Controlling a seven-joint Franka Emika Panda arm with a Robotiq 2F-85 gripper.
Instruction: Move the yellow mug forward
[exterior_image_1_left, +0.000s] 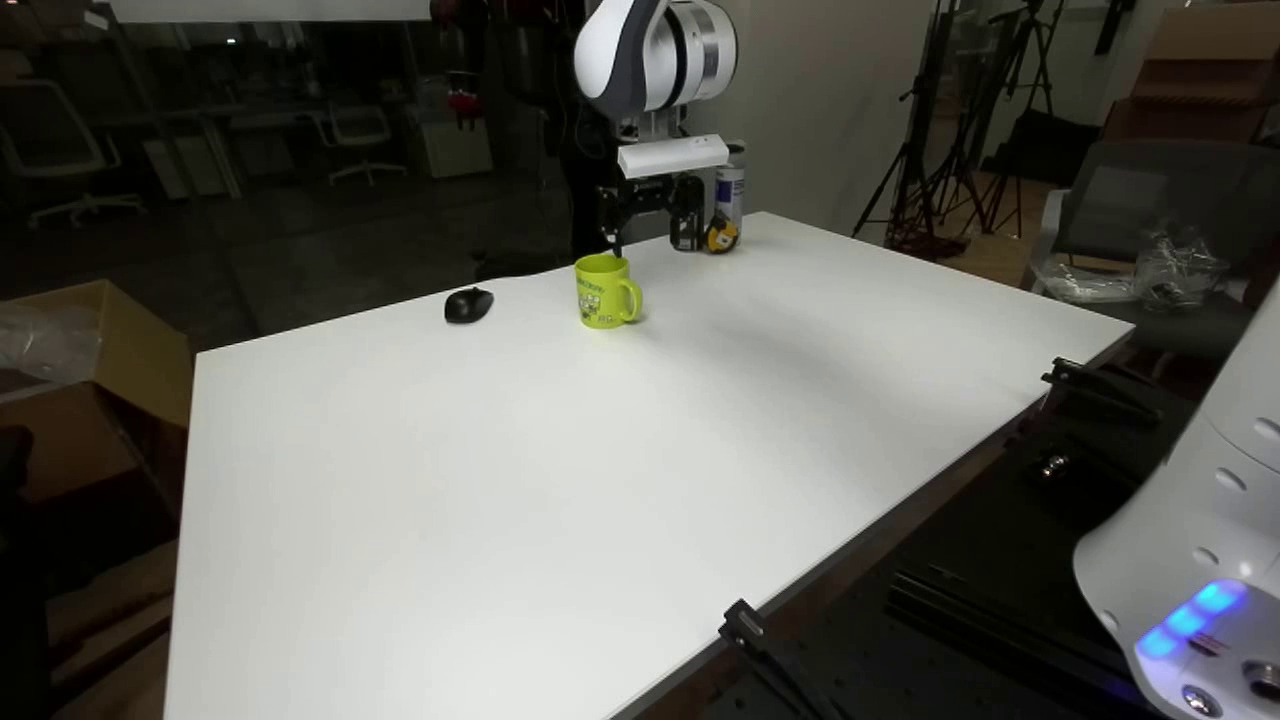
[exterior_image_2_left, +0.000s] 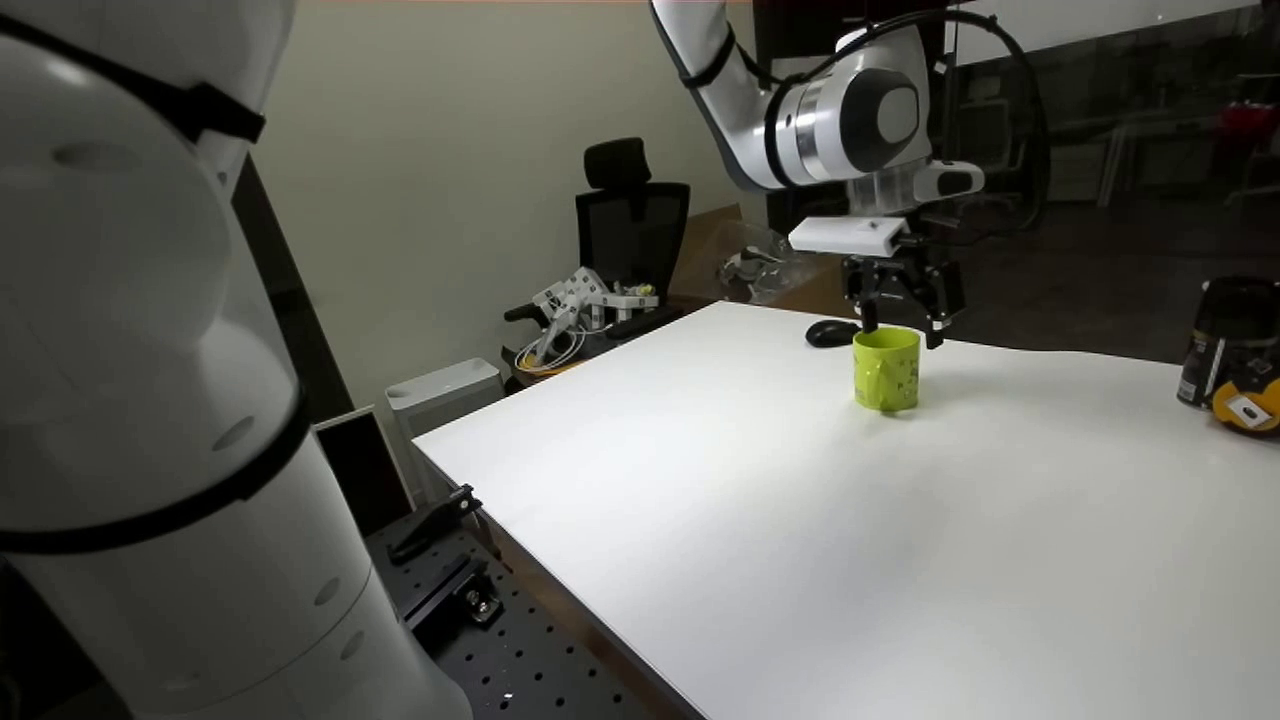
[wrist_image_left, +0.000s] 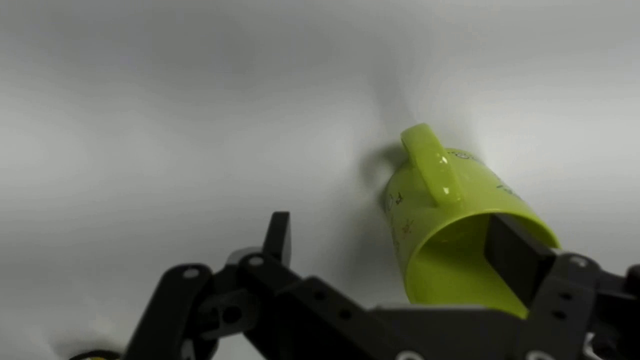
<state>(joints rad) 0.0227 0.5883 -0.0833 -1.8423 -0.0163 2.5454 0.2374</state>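
Wrist view: one of the fingers (wrist_image_left: 520, 260) (spread apart) overlaps the yellow mug's (wrist_image_left: 475, 197) mouth.

A pale wall (exterior_image_2_left: 450, 180) rises behind a black office chair (exterior_image_2_left: 635, 225) with a headrest. Beyond the white table (exterior_image_1_left: 450, 520), gray swivel chairs (exterior_image_1_left: 360, 125) stand in dim light; black tripods (exterior_image_1_left: 922, 110) stand near cardboard boxes (exterior_image_1_left: 1195, 80).
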